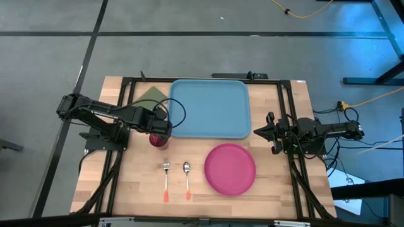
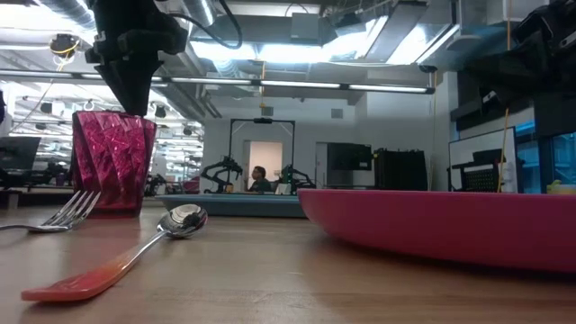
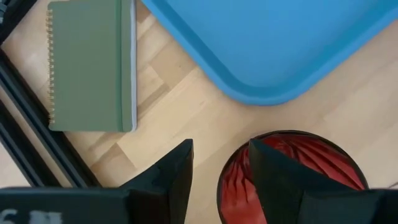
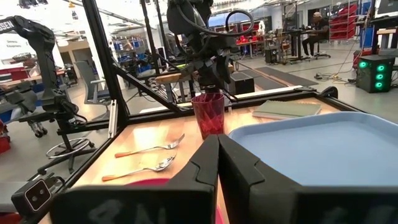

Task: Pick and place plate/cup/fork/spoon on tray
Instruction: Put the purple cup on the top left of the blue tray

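Note:
The dark red cup [image 1: 158,140] stands upright on the table, just off the blue tray's [image 1: 210,107] near left corner. My left gripper [image 3: 221,155] is open right above the cup [image 3: 292,180]. One finger [image 3: 280,177] is over its inside and the other [image 3: 168,180] is outside its rim, and I see no touch. In the low view the fingertips [image 2: 133,106] are level with the cup's rim [image 2: 112,114]. The pink plate [image 1: 230,168], the fork [image 1: 166,180] and the spoon [image 1: 187,178] lie flat on the near part of the table. My right gripper [image 1: 262,132] is shut and empty at the table's right side.
An olive-green notebook [image 1: 150,94] lies by the tray's far left corner, and it also shows in the left wrist view [image 3: 90,65]. A black frame rail [image 1: 126,113] runs along the table's left side. Bare wood shows between the cup and the cutlery.

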Robot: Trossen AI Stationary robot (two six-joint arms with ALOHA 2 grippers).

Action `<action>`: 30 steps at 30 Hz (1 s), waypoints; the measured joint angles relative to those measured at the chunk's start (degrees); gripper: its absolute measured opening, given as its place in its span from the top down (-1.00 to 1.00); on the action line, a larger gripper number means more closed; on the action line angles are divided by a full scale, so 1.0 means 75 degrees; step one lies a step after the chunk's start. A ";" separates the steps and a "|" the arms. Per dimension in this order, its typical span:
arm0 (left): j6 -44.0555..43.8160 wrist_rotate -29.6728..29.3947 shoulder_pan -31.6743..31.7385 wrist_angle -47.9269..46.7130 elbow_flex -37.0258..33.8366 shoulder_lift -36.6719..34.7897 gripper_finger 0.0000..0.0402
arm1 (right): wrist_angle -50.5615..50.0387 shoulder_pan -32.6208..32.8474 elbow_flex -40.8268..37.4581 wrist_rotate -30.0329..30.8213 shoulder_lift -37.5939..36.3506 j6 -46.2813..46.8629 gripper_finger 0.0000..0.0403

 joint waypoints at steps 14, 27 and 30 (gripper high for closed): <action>0.1103 -0.0088 0.0003 0.0166 0.0000 0.0000 0.26 | 0.0000 0.0003 0.0000 -0.0003 -0.0002 -0.0098 0.93; 0.1145 -0.0456 0.0003 0.0169 0.0000 0.0000 0.26 | 0.0000 0.0003 0.0000 -0.0003 -0.0001 -0.0099 0.93; 0.1142 -0.0547 0.0001 0.0169 0.0000 0.0000 0.26 | 0.0000 0.0003 0.0000 -0.0003 -0.0002 -0.0098 0.93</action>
